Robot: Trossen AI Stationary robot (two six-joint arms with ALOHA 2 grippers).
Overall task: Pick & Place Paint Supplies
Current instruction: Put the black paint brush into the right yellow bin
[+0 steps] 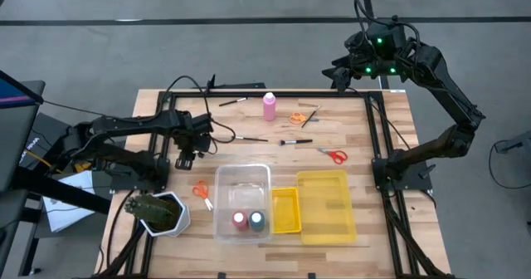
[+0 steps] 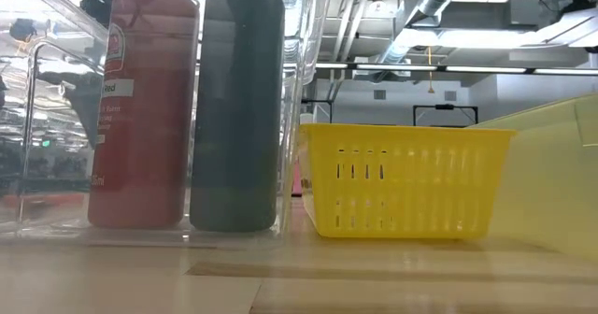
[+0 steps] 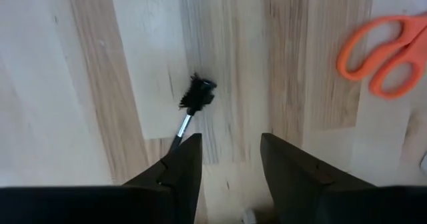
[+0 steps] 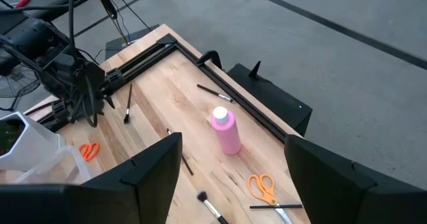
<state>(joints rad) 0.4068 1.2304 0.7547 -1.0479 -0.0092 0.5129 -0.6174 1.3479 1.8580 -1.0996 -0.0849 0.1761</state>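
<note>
High view: we see the left pincer (image 1: 189, 153) low over the light wood table (image 1: 390, 229), fingers parted above a paintbrush (image 3: 193, 101) with nothing clamped. Right pincer (image 1: 342, 71) hangs wide open, empty, past the table's far edge. Pink bottle (image 1: 270, 105) stands beyond the clear bin (image 1: 242, 178), which holds red bottle (image 1: 240, 220) and blue bottle (image 1: 256, 221). Grey floor surrounds.

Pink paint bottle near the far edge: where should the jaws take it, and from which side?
Grip the pink paint bottle across its round body, below the white cap. It stands upright with bare table around it, so a level approach by the right gripper, jaws open and raised off the far edge, looks best. The nearest brush lies clear.
</note>
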